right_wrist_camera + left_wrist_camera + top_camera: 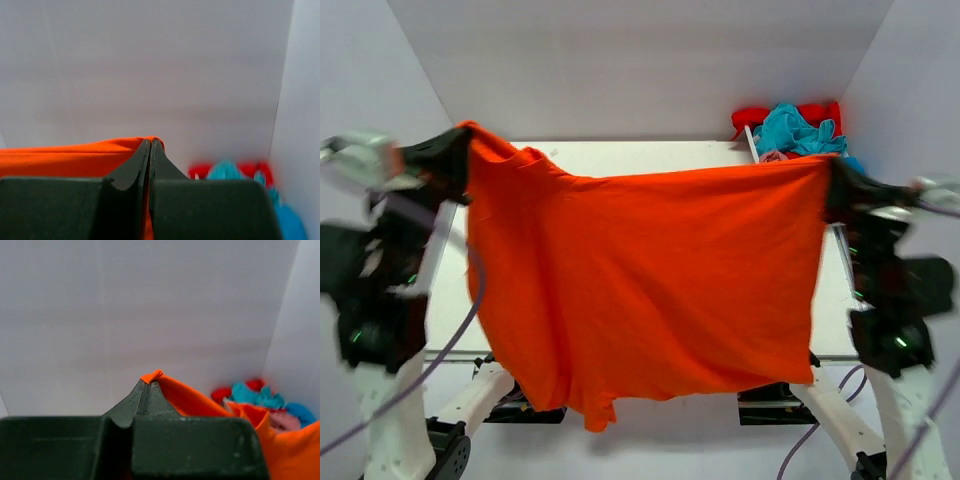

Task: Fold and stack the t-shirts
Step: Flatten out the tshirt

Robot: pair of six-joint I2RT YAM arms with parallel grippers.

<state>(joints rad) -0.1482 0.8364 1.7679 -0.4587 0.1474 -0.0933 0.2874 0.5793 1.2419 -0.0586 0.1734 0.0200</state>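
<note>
Top view gives the whole picture here: the orange-red t-shirt is off the table and strung out in the air like a banner between the two arms, covering most of the tabletop from the camera. The left gripper has it pinched at about 10 o'clock in that view and the right gripper at about 2 o'clock. The top edge sags a bit between them, and one floppy bit dangles lowest at around 7 o'clock, past the near table edge. That view is too blurry around the fingers to judge the grip, and that's where the wrist cams help. The left wrist cam shows its jaws clamped tight with a little nub of orange-red cloth poking out at the tips and the shirt falling away toward 4 o'clock. The right wrist cam shows the same deal, jaws pressed together on a cloth edge that runs off toward 9 o'clock. Neither wrist cam shows the table at all, just white wall. The other shirts sit bunched in the far right corner, about 1 o'clock from above: a red shirt, a teal shirt, a sliver of blue shirt. The left wrist cam also catches a pale pink shirt in that heap.
</note>
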